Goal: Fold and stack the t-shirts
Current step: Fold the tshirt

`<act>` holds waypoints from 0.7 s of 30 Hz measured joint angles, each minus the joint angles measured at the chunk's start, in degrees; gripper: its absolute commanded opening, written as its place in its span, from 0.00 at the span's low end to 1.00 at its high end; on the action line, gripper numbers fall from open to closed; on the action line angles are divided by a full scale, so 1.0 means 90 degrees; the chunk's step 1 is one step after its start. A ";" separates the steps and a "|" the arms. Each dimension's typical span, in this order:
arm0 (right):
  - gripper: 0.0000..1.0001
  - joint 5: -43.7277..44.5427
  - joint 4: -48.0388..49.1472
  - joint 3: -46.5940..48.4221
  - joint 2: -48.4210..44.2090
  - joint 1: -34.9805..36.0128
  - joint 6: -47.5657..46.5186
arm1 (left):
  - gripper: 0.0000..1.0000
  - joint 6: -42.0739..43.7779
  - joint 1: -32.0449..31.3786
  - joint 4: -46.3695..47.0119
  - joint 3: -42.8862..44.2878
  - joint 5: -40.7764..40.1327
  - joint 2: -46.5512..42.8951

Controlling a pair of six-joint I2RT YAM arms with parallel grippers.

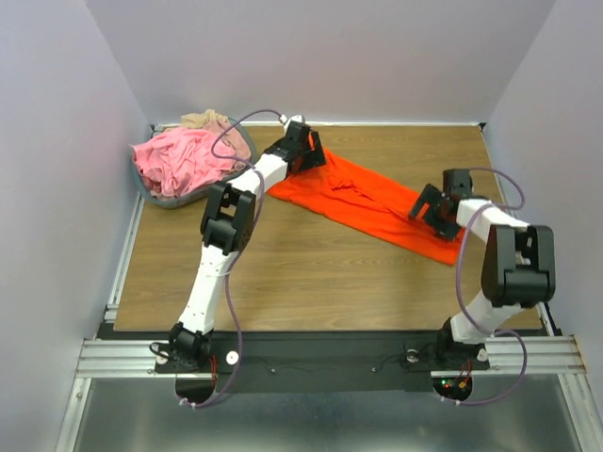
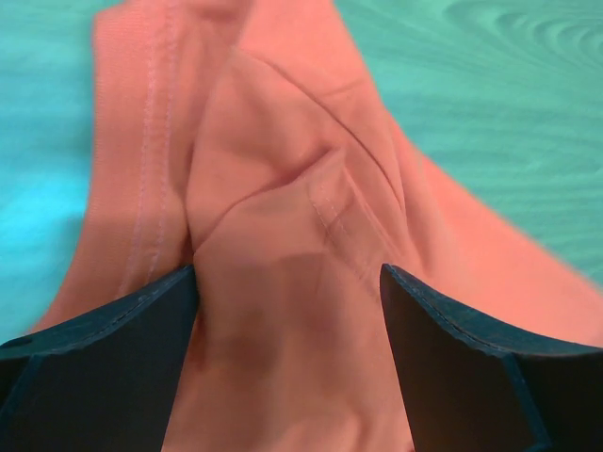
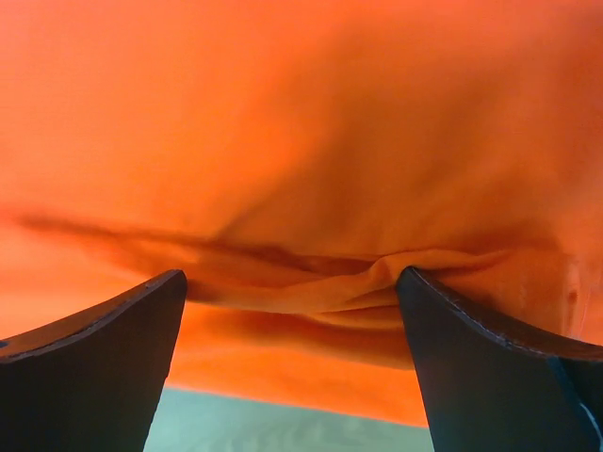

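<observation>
The orange-red t-shirt [image 1: 372, 202] is lying bunched in a diagonal band from the middle of the table's [image 1: 311, 273] far edge toward its right edge. The left gripper [image 2: 287, 273] and right gripper [image 3: 290, 275] are straddling its ends, fingers apart, covering both tips from above.

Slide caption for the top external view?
Left gripper and right gripper at opposite ends of the orange t-shirt stretched across the table; pink shirts fill the basket.
</observation>
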 measured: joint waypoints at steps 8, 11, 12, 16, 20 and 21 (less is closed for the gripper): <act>1.00 0.0017 0.0782 -0.2154 -0.1953 0.3320 0.1241 | 0.99 -0.0512 -0.0175 -0.0022 0.2001 0.0556 0.1268; 1.00 -0.0279 0.1217 -0.2586 -0.2293 0.4675 0.1809 | 0.99 -0.0772 -0.0270 0.0185 0.2089 0.0697 0.1387; 1.00 -0.0403 0.1302 -0.2633 -0.2314 0.5015 0.1926 | 0.99 -0.0872 -0.0306 0.0265 0.2110 0.0719 0.1423; 1.00 -0.0950 0.1481 -0.2390 -0.1940 0.6584 0.2040 | 0.99 -0.1222 -0.0423 0.0481 0.2135 0.0748 0.1498; 1.00 -0.1596 0.1469 -0.2127 -0.1615 0.7543 0.1802 | 0.99 -0.1588 -0.0517 0.0610 0.2174 0.0782 0.1554; 1.00 -0.1783 0.1428 -0.2120 -0.1622 0.7740 0.1746 | 0.99 -0.1661 -0.0537 0.0610 0.2174 0.0792 0.1554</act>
